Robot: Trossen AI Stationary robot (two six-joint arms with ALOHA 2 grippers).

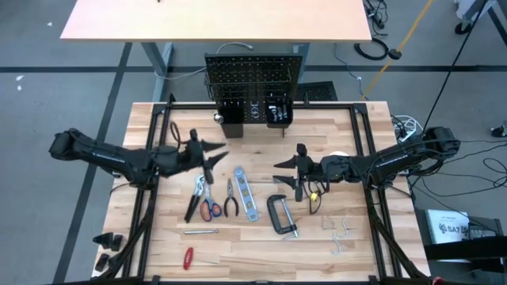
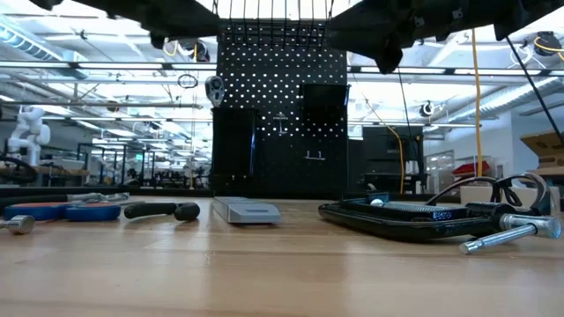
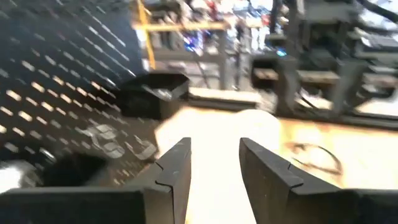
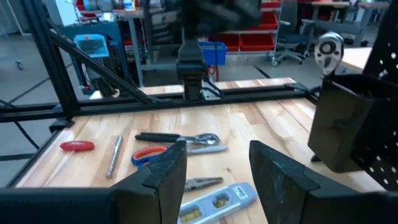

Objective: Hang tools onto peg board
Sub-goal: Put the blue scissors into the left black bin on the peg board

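Across the wooden tabletop [image 1: 261,245], rigid, likely heavy steel tools [image 1: 230,198] are lying flat near the peg board [image 1: 253,79], best gripped mid-handle, while the left claw [image 1: 215,150] and right claw [image 1: 283,174] are hovering part-open, holding nothing.

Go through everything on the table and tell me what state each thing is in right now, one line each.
left gripper: open, empty, above the table.
right gripper: open, empty, above the table.
peg board: upright at the table's far edge.
level: lying flat, not hung.
C-clamp: lying flat, not hung.
scissors: lying on the table, blades closed.
pliers: lying flat.
red screwdriver: lying near the front edge.
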